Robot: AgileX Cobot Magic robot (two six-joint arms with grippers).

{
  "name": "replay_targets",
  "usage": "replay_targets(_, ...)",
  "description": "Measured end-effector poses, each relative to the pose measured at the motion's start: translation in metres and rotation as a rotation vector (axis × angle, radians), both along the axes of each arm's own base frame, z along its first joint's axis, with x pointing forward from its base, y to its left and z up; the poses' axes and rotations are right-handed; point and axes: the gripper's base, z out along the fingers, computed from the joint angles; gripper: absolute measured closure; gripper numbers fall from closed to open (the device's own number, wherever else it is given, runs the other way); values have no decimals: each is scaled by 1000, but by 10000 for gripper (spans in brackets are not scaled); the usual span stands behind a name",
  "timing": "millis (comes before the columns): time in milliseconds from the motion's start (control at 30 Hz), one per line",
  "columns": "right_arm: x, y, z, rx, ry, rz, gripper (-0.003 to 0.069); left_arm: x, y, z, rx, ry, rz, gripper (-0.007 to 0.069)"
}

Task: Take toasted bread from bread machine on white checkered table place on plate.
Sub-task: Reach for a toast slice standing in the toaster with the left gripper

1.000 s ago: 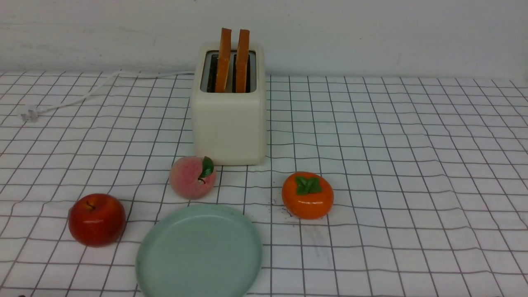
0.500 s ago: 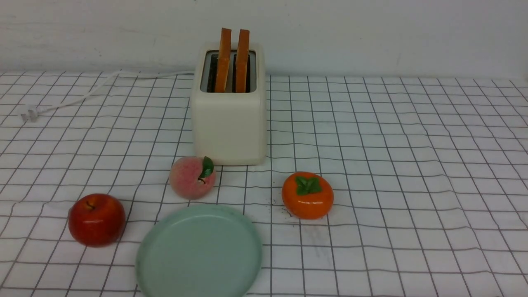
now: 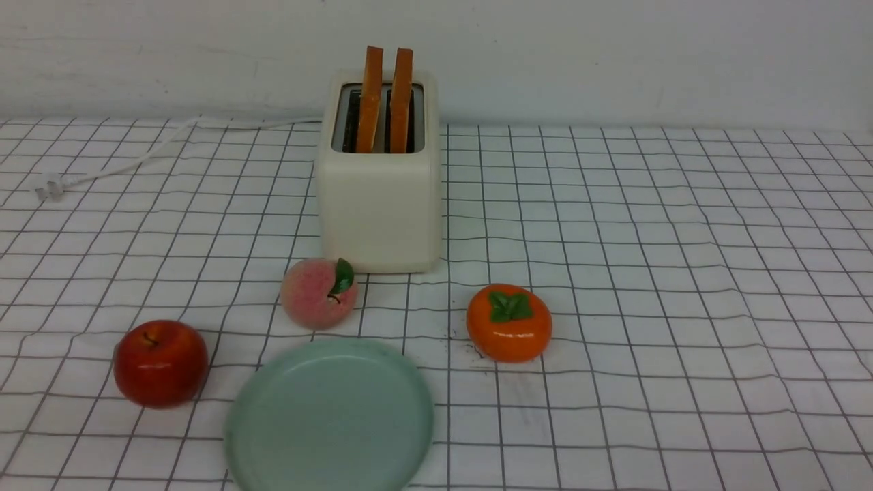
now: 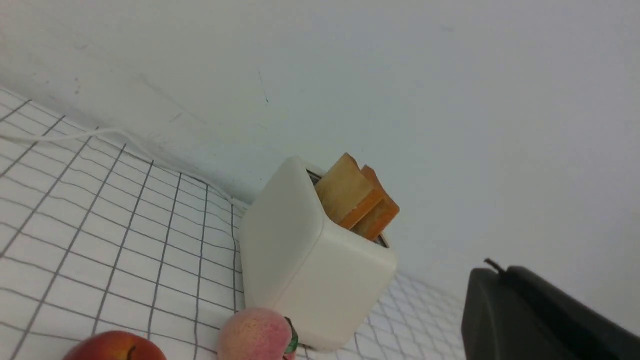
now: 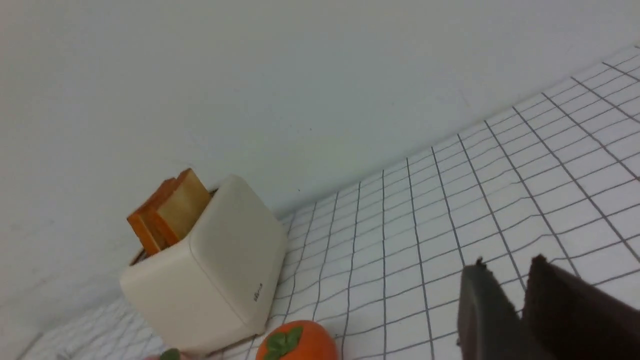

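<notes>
The cream bread machine (image 3: 379, 204) stands at the back middle of the white checkered table (image 3: 682, 273). Two slices of toasted bread (image 3: 371, 99) (image 3: 401, 95) stand upright in its slots. The mint-green plate (image 3: 331, 416) lies bare at the front edge. Neither gripper shows in the front view. In the left wrist view my left gripper (image 4: 500, 271) is shut on nothing, well away from the bread machine (image 4: 310, 265) and its toast (image 4: 350, 195). In the right wrist view my right gripper (image 5: 508, 260) hangs over the cloth, tips slightly apart and empty, far from the bread machine (image 5: 210, 285).
A peach (image 3: 318, 293) sits just in front of the bread machine, and a red apple (image 3: 160, 363) left of the plate. An orange persimmon (image 3: 509, 322) lies right of the plate. A white cord (image 3: 136, 157) trails left to its plug (image 3: 48, 187). A wall stands behind.
</notes>
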Motion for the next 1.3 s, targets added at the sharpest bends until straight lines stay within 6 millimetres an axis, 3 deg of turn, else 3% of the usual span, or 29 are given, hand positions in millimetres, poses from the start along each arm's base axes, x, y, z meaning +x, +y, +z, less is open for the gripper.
replay_targets(33,2,1,1,-14,29,6,568,1,0,2,7,4,-2,638)
replay_targets(67,8,3,21,-103,115,42,606,16,-3,16,60,56,-29,638)
replay_targets(133,12,5,32,-157,167,69,622,23,-4,20,76,80,-40,638)
replay_targets(167,19,10,49,-249,254,128,638,40,-7,29,108,136,-67,638)
replay_targets(233,23,12,58,-302,293,164,642,53,-9,32,129,177,-83,638)
replay_targets(267,31,18,75,-381,347,236,644,73,-12,43,155,225,-123,638)
replay_targets(433,44,29,103,-447,360,351,643,115,-29,62,240,296,-271,638)
replay_targets(467,49,33,112,-466,335,386,643,131,-40,67,282,298,-331,638)
replay_targets(533,51,35,117,-472,319,406,643,138,-48,71,313,283,-358,638)
replay_targets(633,56,42,125,-480,274,472,642,163,-77,82,419,198,-373,638)
replay_targets(833,56,46,127,-477,245,512,638,212,-109,71,521,201,-384,634)
replay_targets(933,56,47,128,-466,240,520,636,255,-120,57,540,267,-402,547)
replay_targets(967,56,47,128,-465,239,521,636,259,-122,52,540,284,-408,540)
replay_targets(1000,56,48,128,-460,239,524,634,280,-121,49,523,312,-401,463)
replay_targets(1133,55,49,129,-442,237,533,628,326,-114,32,480,382,-375,286)
replay_targets(1300,55,49,129,-439,237,535,627,354,-114,19,472,405,-367,183)
